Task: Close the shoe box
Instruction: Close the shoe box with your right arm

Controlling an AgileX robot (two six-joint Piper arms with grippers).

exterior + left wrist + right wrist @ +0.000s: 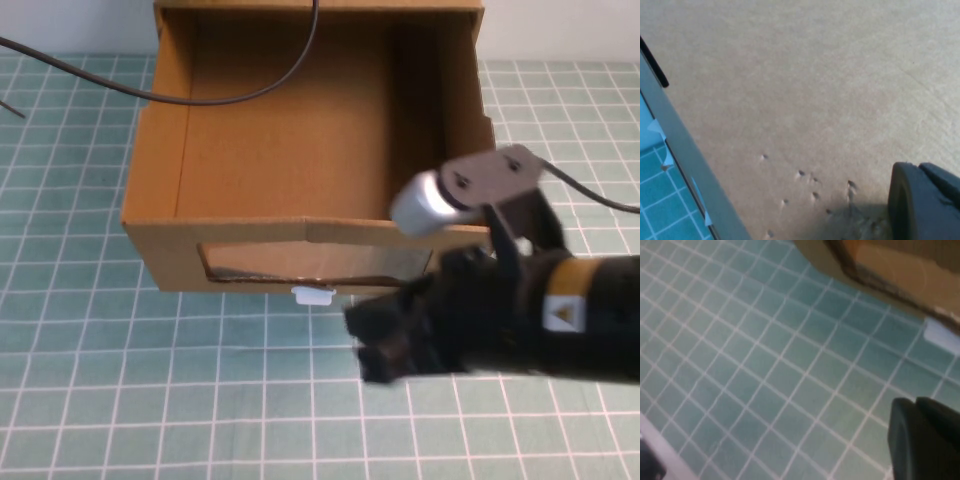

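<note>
No legible text; only a warning-triangle sticker on the right arm.

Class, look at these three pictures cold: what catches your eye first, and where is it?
The shoe box dominates the high view: a brown drawer pulled open at the table's middle, window and small white tab facing the robot. Just right of that tab, the right gripper sits low over the green gridded mat. The left gripper hangs close over plain cardboard.

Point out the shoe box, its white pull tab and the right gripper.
shoe box (170,250): high view, front panel left of the window.
white pull tab (313,294): high view, middle of the tab under the window.
right gripper (385,345): high view, dark fingertips near the tab.
</note>
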